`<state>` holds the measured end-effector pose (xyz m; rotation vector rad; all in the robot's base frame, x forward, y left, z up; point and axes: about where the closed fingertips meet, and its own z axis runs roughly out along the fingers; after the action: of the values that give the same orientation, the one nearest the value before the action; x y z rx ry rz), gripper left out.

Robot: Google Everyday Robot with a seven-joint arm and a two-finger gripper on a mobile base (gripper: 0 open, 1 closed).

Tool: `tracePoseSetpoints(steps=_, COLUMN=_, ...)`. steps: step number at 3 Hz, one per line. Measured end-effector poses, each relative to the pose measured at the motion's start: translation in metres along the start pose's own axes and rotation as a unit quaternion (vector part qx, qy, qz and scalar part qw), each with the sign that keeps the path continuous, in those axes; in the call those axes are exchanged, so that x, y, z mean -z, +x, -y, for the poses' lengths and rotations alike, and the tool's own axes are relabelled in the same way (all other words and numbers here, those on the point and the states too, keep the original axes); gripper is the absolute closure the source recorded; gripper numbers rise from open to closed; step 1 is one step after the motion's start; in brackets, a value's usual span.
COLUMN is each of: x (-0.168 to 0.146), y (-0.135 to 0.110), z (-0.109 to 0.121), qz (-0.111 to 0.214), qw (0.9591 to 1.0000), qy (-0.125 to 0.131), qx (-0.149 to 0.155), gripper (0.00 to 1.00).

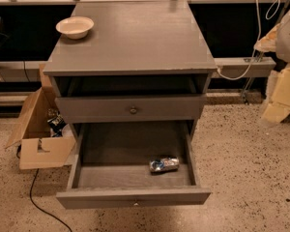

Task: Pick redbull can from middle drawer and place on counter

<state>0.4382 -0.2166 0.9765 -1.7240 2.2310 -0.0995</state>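
Found redbull can [164, 164] lying ungrasped in open middle drawer [133, 197]. Noted hand [281, 96] far right, well apart, open. Judged approach pending: descent into drawer.

grey counter [135, 37], cream bowl [75, 26] back-left, claw [281, 96] at right

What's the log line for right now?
redbull can lying in open middle drawer | counter holds cream bowl | gripper at right edge, apart from can
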Motion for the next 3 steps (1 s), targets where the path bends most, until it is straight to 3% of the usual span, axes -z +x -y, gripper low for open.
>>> tracePoseSetpoints(steps=2, x=-0.010, y=-0.004, z=-0.005, qz=0.017, qw=0.9998, qy=-0.005, qx=0.002, gripper=0.00)
tracePoseSetpoints(steps=3, x=-0.047, y=-0.017, z=-0.018, qz=0.049, qw=0.9984, qy=-0.029, qx=0.009, gripper=0.00)
